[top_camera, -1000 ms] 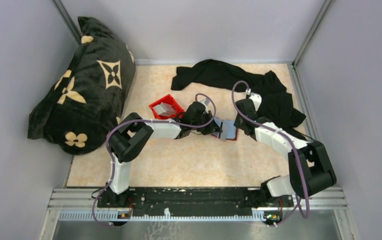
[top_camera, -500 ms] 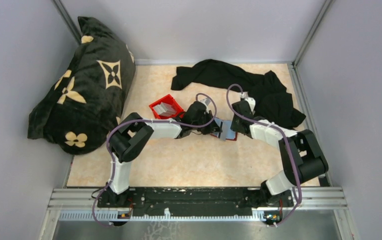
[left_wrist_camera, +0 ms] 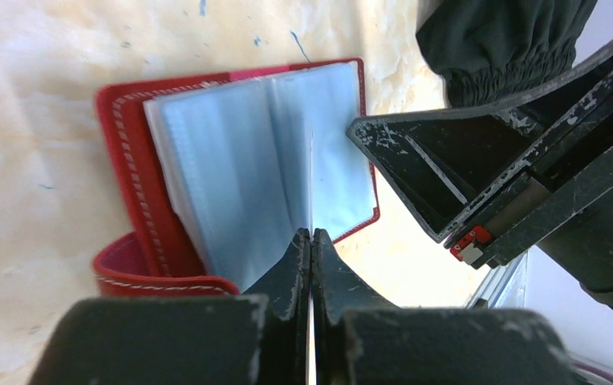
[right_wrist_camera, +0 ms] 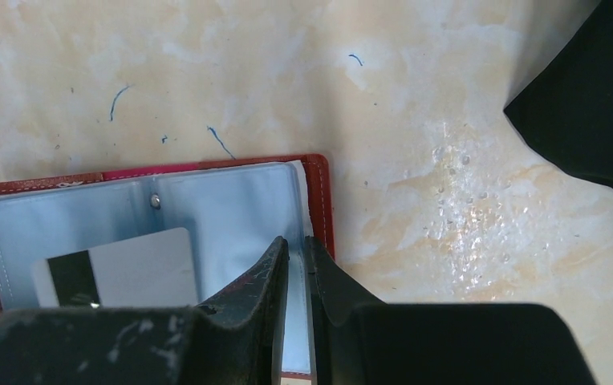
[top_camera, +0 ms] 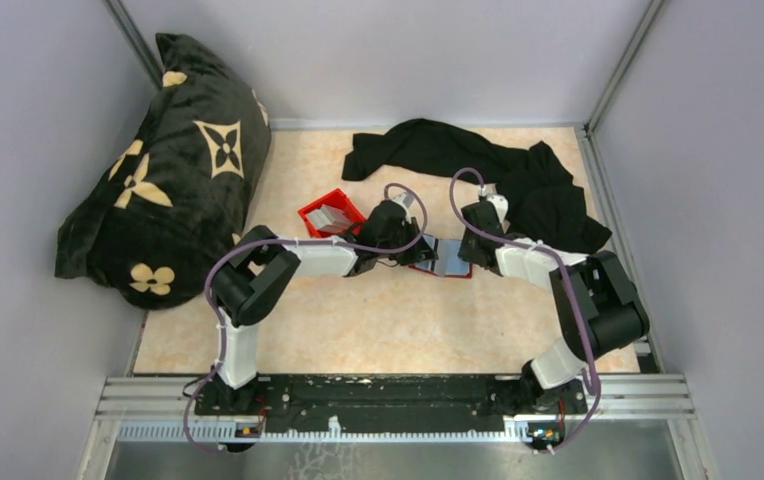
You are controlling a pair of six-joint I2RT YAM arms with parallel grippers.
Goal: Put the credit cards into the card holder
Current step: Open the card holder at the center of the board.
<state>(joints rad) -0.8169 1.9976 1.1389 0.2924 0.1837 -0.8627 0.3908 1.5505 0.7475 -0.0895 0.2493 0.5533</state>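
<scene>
Marbled beige tabletop (top_camera: 378,320) carries the open card holder (top_camera: 445,258) mid-table, one credit card (right_wrist_camera: 127,265) not yet sleeved, while the left gripper (left_wrist_camera: 311,237) pinches that card and the right gripper (right_wrist_camera: 297,245), newly lowered beside it, hovers barely parted, its load unclear.

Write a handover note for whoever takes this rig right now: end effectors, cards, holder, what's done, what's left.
Left end effector: shut, pinching a striped card over the open card holder.
Right end effector: almost closed at the holder's right edge; grip unclear.
Holder lies open, red cover down.
Done: one striped card picked up, not yet in a sleeve.
Left: pale cards sit in the red bin; pocket them.
</scene>
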